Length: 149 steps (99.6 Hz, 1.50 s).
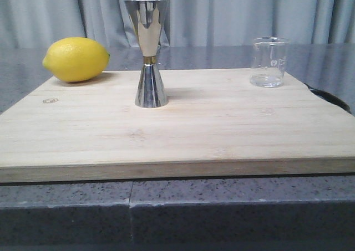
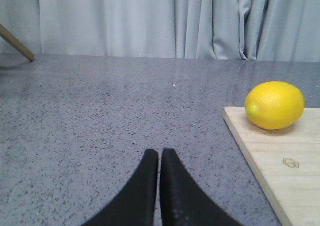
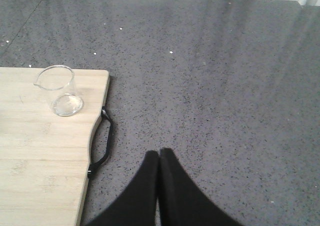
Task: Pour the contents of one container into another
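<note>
Front view: the jigger (image 1: 151, 51) is seen upright near the middle of the board (image 1: 183, 134), with the beaker (image 1: 269, 61) well to its right at the board's far edge and a lemon (image 1: 76, 59) well to its left. Both pincers, left (image 2: 159, 158) and right (image 3: 159, 158), are held closed and empty over the counter (image 3: 225, 86), beside the board.

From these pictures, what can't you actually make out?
- Small clear glass beaker: whether it holds liquid; the glass is transparent in the front and right wrist views.
- Its printed markings: too small to read.
- Tall shiny steel hourglass jigger: its inside, hidden by its rim in the front view.
- Both arms: absent from the front view.
</note>
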Motion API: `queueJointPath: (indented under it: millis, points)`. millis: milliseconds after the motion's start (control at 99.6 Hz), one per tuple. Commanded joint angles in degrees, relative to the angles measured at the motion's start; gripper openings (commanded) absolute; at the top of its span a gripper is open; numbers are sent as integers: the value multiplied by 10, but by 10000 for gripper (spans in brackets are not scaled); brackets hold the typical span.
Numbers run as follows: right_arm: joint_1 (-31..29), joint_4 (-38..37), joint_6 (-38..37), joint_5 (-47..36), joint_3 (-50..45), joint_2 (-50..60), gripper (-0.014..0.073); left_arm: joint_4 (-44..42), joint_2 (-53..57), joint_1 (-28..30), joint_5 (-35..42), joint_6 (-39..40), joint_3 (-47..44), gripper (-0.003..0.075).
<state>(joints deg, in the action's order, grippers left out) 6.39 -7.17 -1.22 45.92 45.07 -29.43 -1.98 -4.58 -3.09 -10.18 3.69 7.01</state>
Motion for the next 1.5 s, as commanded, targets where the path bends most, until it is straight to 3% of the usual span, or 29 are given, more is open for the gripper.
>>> queueJointPath:
  millis: [0,171,1225,1296,1487]
  points:
    - [-1,-2,7,-43,12,-1,-71,5,31,4,76,-1,-22,-19]
    - [-1,-2,7,-43,12,-1,-71,9,62,4,116,-1,-76,-19]
    - [-1,-2,7,-45,9,2,-71,13,63,4,102,-3,-75,-19]
    - [-7,-13,7,-65,-8,19,-71,13,63,4,102,-3,-75,-19]
    - [-41,16,6,-225,-132,96,-71,13,63,4,102,-3,-75,-19]
